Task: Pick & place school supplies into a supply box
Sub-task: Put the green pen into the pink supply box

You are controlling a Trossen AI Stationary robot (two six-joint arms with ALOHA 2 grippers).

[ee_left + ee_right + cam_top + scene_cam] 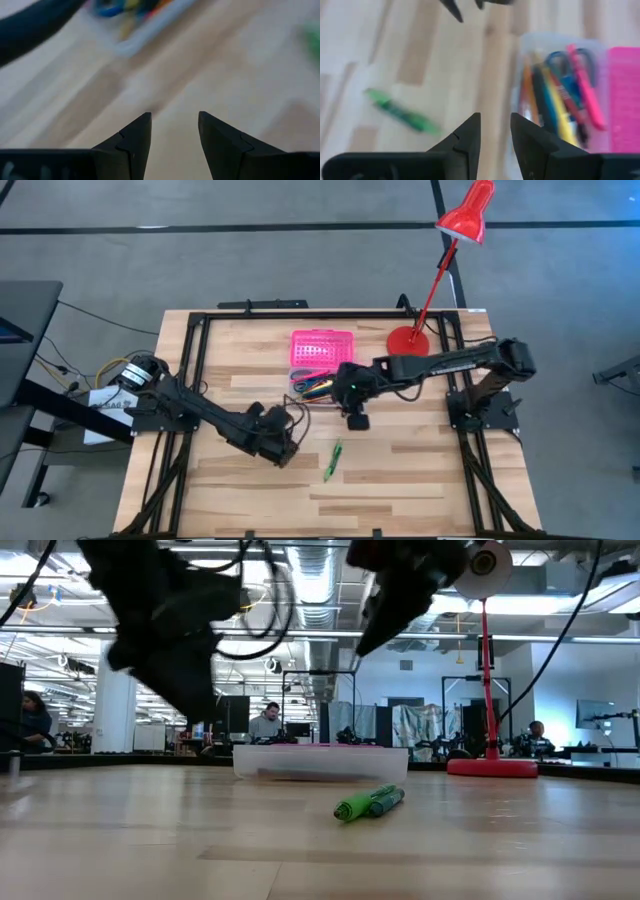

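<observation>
On the wooden table [400, 480] a green marker [332, 460] lies near and left of the right gripper [356, 420], open and empty beside the supply box [322, 350]; left gripper [288, 452], open, empty, is just left of the marker.

Green marker [312, 40] (edge-cut, blurred)

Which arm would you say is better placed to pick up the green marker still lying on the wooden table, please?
Probably the right. Its open pincer hangs empty just beyond the green marker, beside the clear plastic box with the pink lid. The open left pincer is also near, but farther from the box.
</observation>
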